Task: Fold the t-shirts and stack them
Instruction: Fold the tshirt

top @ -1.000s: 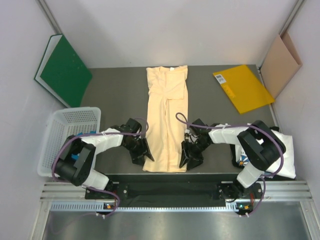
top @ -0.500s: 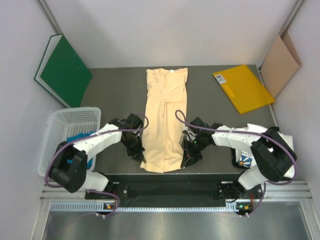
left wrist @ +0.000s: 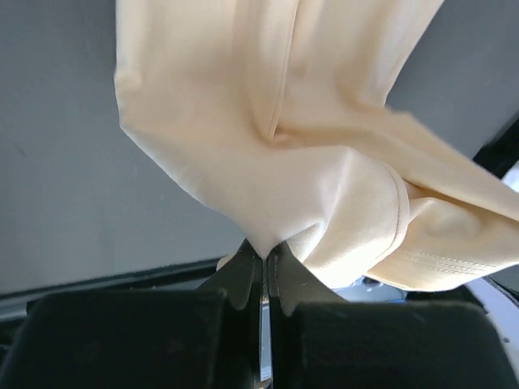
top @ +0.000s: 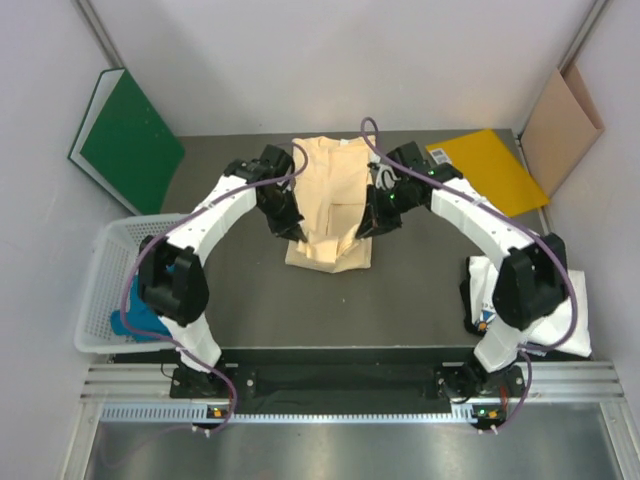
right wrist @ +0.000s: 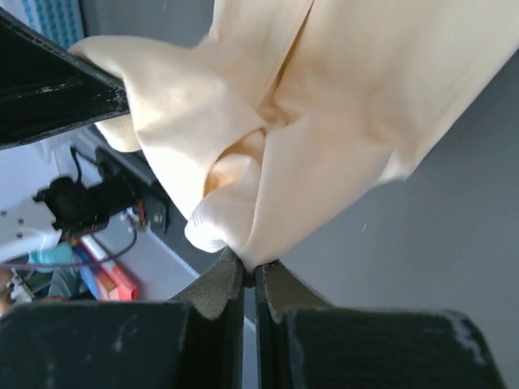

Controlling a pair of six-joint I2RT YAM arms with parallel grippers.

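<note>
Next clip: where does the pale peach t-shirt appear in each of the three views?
Top external: peach t-shirt mid-table, its near end held up between left claw and right claw.
Left wrist: t-shirt fills the upper frame, pinched in the left claw at bottom centre.
Right wrist: t-shirt upper frame, pinched in the right claw.
Shared landmark: the grey table.

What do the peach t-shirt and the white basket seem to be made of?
Peach t-shirt: soft knit cloth, probably cotton, matte; it drapes and creases, hem stitched. Basket: probably rigid white plastic; its walls form a moulded grid.
</note>
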